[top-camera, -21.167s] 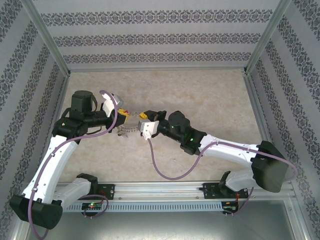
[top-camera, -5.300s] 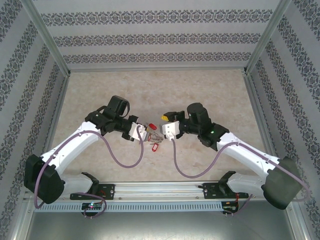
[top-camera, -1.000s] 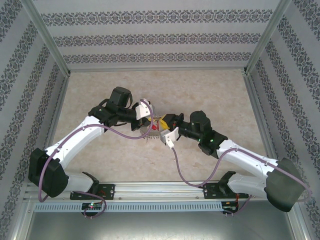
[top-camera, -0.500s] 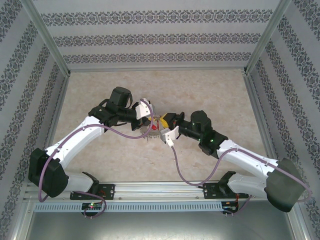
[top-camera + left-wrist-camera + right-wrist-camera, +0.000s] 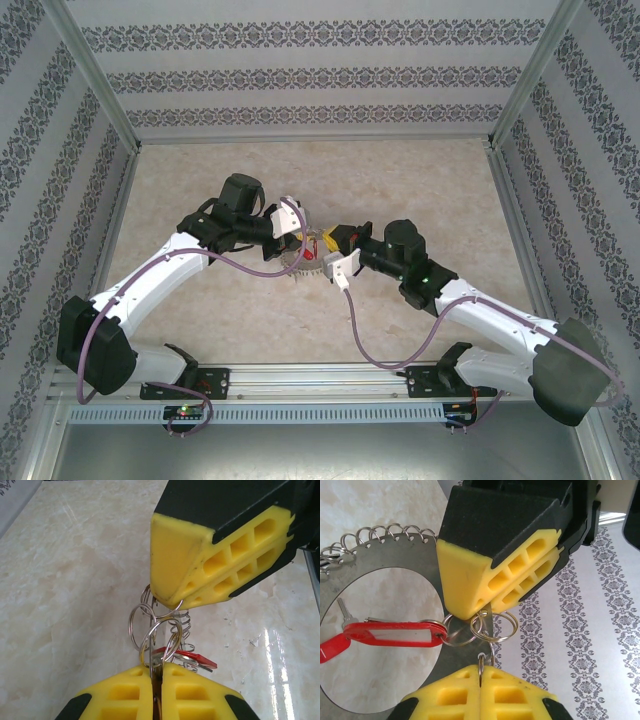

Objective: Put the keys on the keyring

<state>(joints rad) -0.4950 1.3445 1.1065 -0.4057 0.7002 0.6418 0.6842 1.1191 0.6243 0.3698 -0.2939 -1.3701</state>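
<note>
**Both tools met closed, nose to nose, above the table (image 5: 420, 190), mid-threading.**
You had the left tool (image 5: 157, 672) clamped shut, apparently on the rim of the keyring (image 5: 395, 550). The right tool (image 5: 480, 674) was pinched on a small split ring (image 5: 480, 660) just beside it. The keys (image 5: 390, 632) dangled from the bunched rings. In my judgement, you needed to hold the left steady and feed the ring round with the right, without tugging.

Both arms extended inward, elbows out, wrists converging at centre. The left gripper (image 5: 158, 669) and right gripper (image 5: 480, 670) face tip to tip, close together. Both jaws closed.
</note>
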